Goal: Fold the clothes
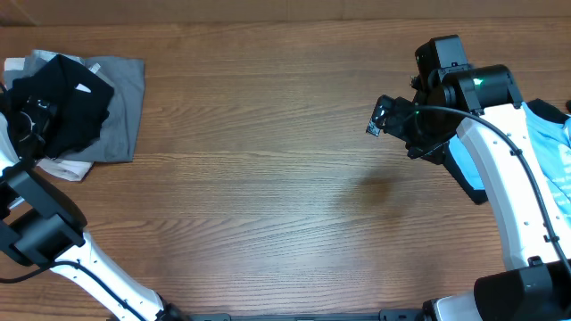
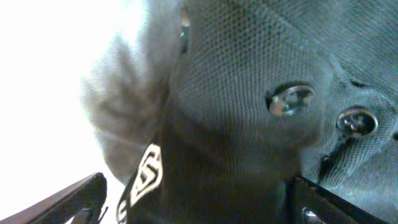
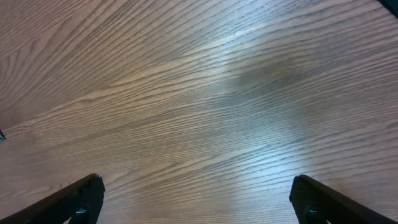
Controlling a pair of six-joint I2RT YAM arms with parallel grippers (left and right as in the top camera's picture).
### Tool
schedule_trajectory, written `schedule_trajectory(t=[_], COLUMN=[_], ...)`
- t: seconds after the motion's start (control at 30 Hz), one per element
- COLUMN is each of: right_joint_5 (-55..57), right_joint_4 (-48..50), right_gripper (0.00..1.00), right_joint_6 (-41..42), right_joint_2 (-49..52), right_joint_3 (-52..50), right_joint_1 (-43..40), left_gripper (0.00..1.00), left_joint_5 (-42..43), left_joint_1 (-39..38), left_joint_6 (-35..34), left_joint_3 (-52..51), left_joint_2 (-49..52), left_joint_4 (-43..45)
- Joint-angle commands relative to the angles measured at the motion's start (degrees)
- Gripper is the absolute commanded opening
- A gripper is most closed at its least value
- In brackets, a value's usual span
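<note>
The left pincer point(image 2: 198, 183) stands with its jaws spread wide and clamps nothing. Dark mesh cloth of the black shirt point(image 1: 64, 100) bulges up between its fingers point(image 2: 81, 194). A small white print point(image 2: 146, 175) shows at about 7 o'clock in the wrist view, and two metal snaps point(image 2: 291, 101) sit toward 2 o'clock. From above, that shirt lies bunched on a grey garment point(image 1: 127, 98), with a white cloth point(image 1: 70, 169) poking out below; the pile sits at 10 o'clock on the wooden table point(image 1: 268, 178).

The right pincer point(image 3: 196, 186) is also wide open, with only bare wood under it, at about 2 o'clock. A light blue shirt point(image 1: 551, 134) lies at 3 o'clock, partly under that arm.
</note>
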Motion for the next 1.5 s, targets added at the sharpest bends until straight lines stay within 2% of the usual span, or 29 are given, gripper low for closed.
schedule_trajectory(t=[0.0, 0.13, 0.2, 0.23, 0.27, 0.33, 0.37, 0.4, 0.43, 0.8, 1.2, 1.47], right_joint_5=[0.0, 0.0, 0.0, 0.0, 0.0, 0.0, 0.0, 0.0, 0.0, -0.3, -1.5, -1.5], right_joint_4=[0.5, 0.8, 1.1, 1.1, 1.2, 1.5, 1.6, 1.7, 1.7, 1.9, 0.4, -0.8], right_gripper=[1.0, 1.0, 1.0, 1.0, 1.0, 1.0, 1.0, 1.0, 1.0, 1.0, 1.0, 1.0], right_joint_6=[-0.9, -1.0, -1.3, -1.3, -1.2, -1.2, -1.2, -1.2, -1.2, -1.2, -1.2, -1.2], right_joint_2=[-1.6, -1.6, -1.6, -1.6, -1.6, -1.6, -1.6, -1.6, -1.6, -1.6, -1.6, -1.6], right_joint_3=[1.5, 1.5, 1.3, 1.2, 1.2, 1.2, 1.2, 1.2, 1.2, 1.2, 1.2, 1.2], right_joint_1=[0.1, 0.1, 0.1, 0.1, 0.1, 0.1, 0.1, 0.1, 0.1, 0.1, 0.1, 0.1], left_gripper=[0.94, 0.94, 0.92, 0.86, 0.77, 0.49, 0.33, 0.1, 0.04, 0.04, 0.04, 0.04], left_joint_5=[-2.3, -2.3, -2.2, -2.2, -2.1, -1.9, -1.9, -2.0, -2.1, -2.1, -2.5, -1.6], left_joint_1=[0.3, 0.3, 0.3, 0.3, 0.2, 0.1, -0.1, -0.2, -0.4, -4.8, -9.7, -9.5], left_joint_6=[0.7, 1.6, 3.3, 3.9, 5.1, 7.0, 7.8, 8.3, 8.3, 11.9, 14.5, 15.3], left_joint_3=[3.9, 7.8, 10.6, 11.4, 12.6, 14.8, 15.7, 16.4, 17.0, 17.3, 17.3, 20.2], left_joint_2=[-2.4, -2.4, -2.4, -2.4, -2.4, -2.4, -2.4, -2.4, -2.4, 1.1, 10.1, 8.0], left_joint_4=[-2.3, -5.0, -6.0, -6.4, -7.0, -8.1, -8.3, -8.2, -8.0, 5.3, 8.9, 7.9])
